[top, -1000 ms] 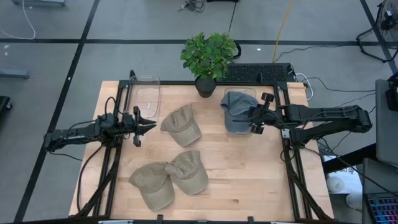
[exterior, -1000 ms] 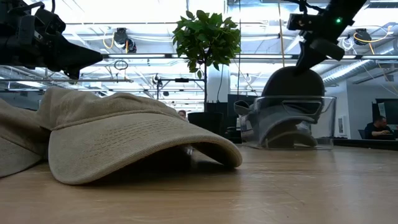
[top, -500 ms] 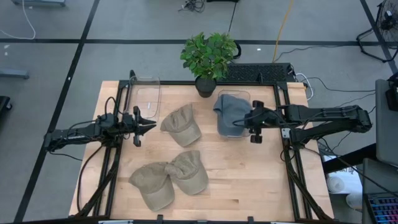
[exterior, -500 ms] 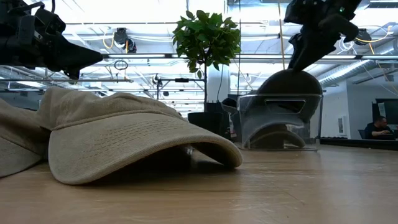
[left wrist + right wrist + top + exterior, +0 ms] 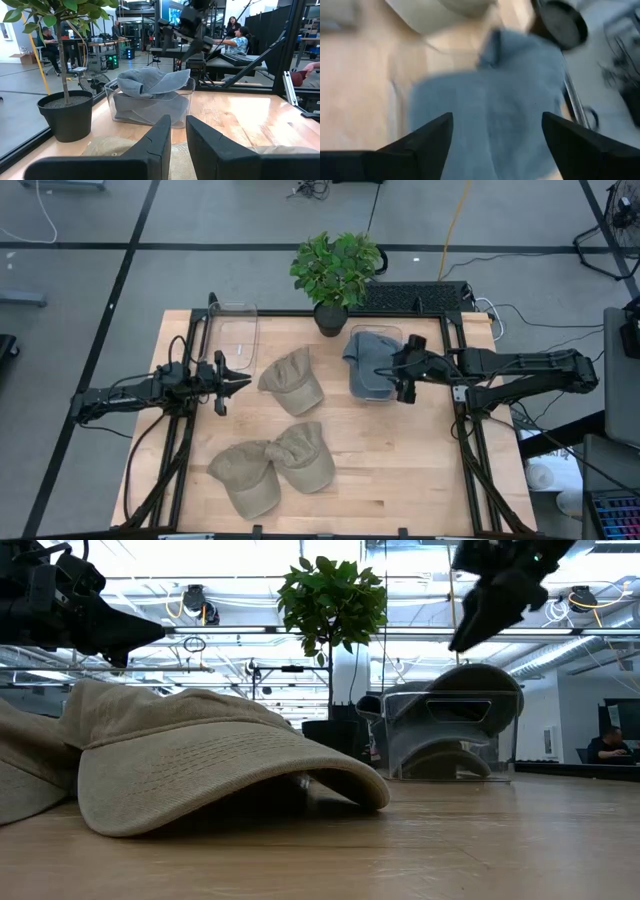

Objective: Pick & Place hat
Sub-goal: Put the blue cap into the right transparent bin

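Note:
A grey hat lies in a clear bin at the table's far right, its crown bulging above the rim. My right gripper hangs open just above and to the right of it, clear of the crown; its fingers straddle the hat from above. My left gripper hovers at the left, fingers slightly apart with nothing between them, pointing at a tan hat that rests on the wood.
Two more tan hats lie touching near the front edge. An empty clear bin stands at the far left and a potted plant at the far middle. Bare wood shows at the front right.
My right gripper has moved a little toward the table's left, and the grey hat and its bin have shifted that way with it. It has then opened and let go of the hat. The hat's crown now sits lower in the bin.

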### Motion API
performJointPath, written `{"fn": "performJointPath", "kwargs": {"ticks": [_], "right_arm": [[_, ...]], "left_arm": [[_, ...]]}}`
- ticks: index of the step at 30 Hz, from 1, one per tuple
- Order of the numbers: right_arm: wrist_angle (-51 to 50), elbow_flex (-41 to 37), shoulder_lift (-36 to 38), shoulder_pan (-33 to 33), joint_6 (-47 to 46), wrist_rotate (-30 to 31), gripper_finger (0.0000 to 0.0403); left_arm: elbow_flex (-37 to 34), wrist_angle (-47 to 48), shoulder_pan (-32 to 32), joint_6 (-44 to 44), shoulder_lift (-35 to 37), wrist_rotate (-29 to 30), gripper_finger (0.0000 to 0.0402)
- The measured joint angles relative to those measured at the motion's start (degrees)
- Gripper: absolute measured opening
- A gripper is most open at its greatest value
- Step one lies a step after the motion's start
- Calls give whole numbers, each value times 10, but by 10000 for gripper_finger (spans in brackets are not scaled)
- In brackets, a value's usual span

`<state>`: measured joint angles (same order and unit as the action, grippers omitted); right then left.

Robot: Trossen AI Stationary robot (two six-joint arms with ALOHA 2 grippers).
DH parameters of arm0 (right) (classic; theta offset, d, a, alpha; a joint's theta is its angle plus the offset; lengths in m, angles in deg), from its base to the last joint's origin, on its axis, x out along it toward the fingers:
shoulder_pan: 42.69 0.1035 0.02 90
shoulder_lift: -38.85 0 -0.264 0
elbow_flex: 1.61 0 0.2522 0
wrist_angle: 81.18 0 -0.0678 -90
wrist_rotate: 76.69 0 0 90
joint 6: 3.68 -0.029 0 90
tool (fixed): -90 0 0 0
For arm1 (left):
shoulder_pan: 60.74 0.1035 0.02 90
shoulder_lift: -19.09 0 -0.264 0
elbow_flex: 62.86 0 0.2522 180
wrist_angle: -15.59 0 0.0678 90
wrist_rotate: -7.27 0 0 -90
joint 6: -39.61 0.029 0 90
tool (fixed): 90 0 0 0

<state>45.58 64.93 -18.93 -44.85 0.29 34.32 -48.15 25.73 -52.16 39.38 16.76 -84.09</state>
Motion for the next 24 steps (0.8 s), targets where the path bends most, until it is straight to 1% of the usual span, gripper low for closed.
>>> {"fn": "performJointPath", "kwargs": {"ticks": [3, 4, 6, 9, 11, 13, 14, 16, 21, 24], "right_arm": [[-63, 0, 0, 0, -30, 12, 264], [-82, -1, 0, 0, -40, 11, 249], [-87, -12, -1, 0, -58, 2, 208], [-66, -36, -2, 0, -65, -43, 129], [-25, -58, -5, 0, -58, -62, 77], [21, -81, -10, 0, -36, -72, 32], [39, -90, -14, 0, -18, -78, 16], [59, -96, -22, 0, 17, -80, 8], [64, -74, -46, 0, 28, -61, 25], [74, -57, -58, 0, 28, -87, 18]], "left_arm": [[0, 0, 0, 0, 0, 0, 67], [0, 0, 0, 0, 0, 0, 67], [0, 0, 0, 0, 0, 0, 67], [0, 0, 0, 0, 0, 0, 67], [0, 0, 0, 0, 0, 0, 67], [0, 0, 0, 0, 0, 0, 67], [0, 0, 0, 0, 0, 0, 67], [0, 0, 0, 0, 0, 0, 67], [0, 0, 0, 0, 0, 0, 67], [0, 0, 0, 0, 0, 0, 67]]}}
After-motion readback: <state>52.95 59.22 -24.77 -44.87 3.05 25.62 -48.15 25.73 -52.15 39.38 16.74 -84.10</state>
